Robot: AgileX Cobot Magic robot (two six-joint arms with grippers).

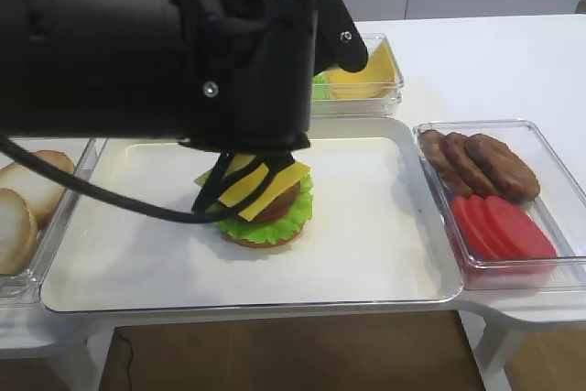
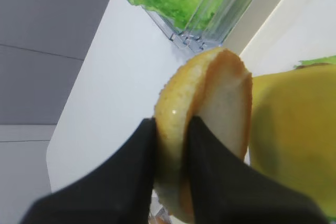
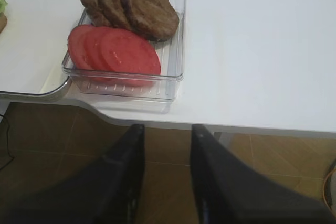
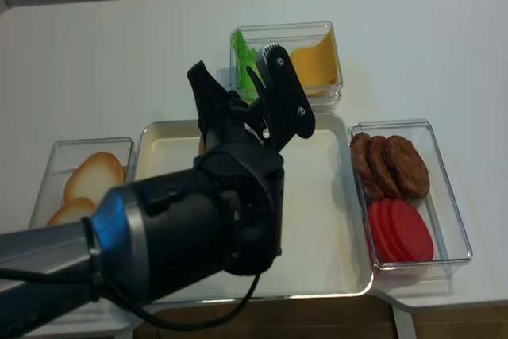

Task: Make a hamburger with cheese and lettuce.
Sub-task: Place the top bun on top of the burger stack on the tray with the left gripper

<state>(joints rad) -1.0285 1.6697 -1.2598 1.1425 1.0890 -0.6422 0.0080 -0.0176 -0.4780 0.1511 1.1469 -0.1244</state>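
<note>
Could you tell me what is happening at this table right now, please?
The robot is building a hamburger on the white tray. So far the stack has a bun base, lettuce, a patty and a cheese slice on top. The left gripper hangs right over it, its jaws shut on a bun top held on edge. The right gripper waits open off the table's front edge, near the bin of patties and tomato slices.
</note>
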